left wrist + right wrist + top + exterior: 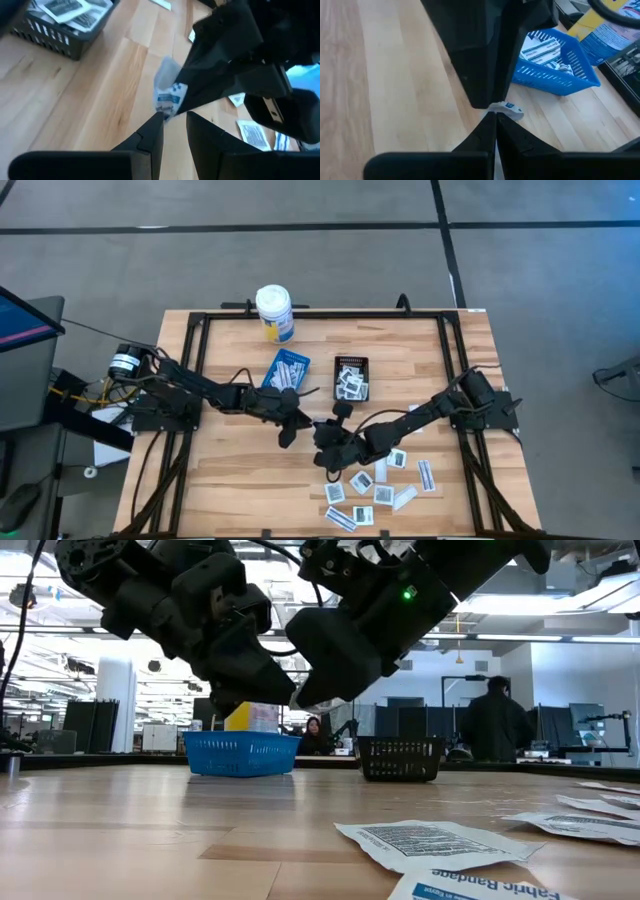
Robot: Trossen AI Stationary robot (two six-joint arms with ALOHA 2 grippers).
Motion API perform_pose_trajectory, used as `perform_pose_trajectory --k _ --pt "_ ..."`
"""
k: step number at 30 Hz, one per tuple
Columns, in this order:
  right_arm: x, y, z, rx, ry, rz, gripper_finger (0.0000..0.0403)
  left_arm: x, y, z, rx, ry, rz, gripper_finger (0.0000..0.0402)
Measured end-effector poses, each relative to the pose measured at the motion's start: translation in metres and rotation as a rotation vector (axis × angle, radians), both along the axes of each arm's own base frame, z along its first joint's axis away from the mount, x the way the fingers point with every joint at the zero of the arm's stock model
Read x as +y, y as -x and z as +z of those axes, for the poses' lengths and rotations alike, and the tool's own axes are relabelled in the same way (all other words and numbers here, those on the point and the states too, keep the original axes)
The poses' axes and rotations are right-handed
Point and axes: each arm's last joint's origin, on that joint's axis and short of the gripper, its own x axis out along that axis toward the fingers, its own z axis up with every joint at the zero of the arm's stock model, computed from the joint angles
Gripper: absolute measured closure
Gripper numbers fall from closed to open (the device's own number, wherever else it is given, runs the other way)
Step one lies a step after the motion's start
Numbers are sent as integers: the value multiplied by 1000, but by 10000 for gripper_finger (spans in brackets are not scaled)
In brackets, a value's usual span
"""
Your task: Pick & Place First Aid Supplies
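My right claw (495, 120) is pinched shut on a small white packet (506, 109) with blue print, held in the air over the middle of the surface (230, 480). My left claw (174, 120) meets it tip to tip, fingers parted, with the packet's free end at or just inside the gap. I cannot tell whether the left fingers touch it yet.

This looks like a hand-over. To do it well, I think the left claw should close fully on the free end before the right lets go. The paper is thin and limp and would flutter down otherwise. Neither arm should pull until one grip is certain.

Just far of the left claw sits the blue tray (287, 370), holding narrow strip packets. To its right, close by, the black tray (352, 377) holds squarish packets with dark print. The packet is narrow with blue print, so I judge it belongs in the blue tray.

More packets (378, 485) lie loose on the near right of the surface. A white bottle (274, 313) stands at the far edge, behind the blue tray.
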Motion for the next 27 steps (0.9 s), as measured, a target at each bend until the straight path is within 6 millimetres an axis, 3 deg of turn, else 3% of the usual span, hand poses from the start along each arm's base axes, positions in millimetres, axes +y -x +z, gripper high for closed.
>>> perform_pose_trajectory --k 20,27 --pt "0 0 0 -2 1 2 402 1 0 0 -5 -11 6 318" --pt "1 0 0 26 38 32 402 1 0 0 -4 -20 28 383"
